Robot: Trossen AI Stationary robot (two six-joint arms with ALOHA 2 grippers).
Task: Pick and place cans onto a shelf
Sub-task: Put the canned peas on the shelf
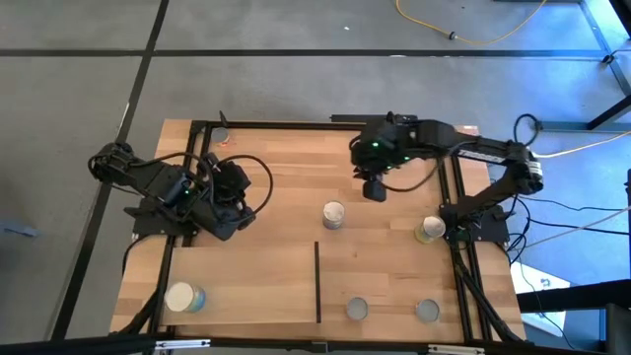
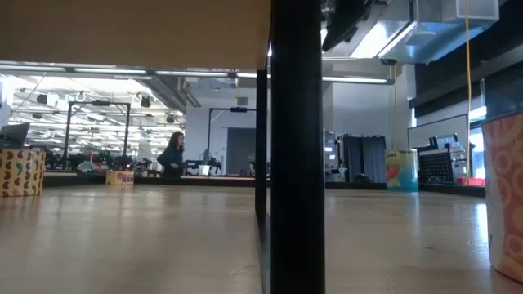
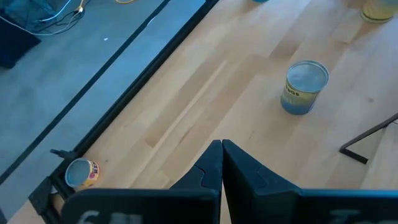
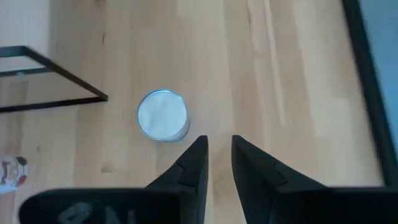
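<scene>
Showing blue-and-yellow label, can (image 3: 304, 88) bears writing too small to read.

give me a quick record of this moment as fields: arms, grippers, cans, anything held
left gripper: shut, empty, parked over the table's left side
right gripper: open, empty, hovering over the table's right half beside a can
nearest can: upright, pale top, apart from the right fingers
cans in high view: six upright; centre, right edge, far left corner, near left corner, two along the near edge
black strip: end frame of the raised wooden shelf on the near half of the table
held: nothing
</scene>
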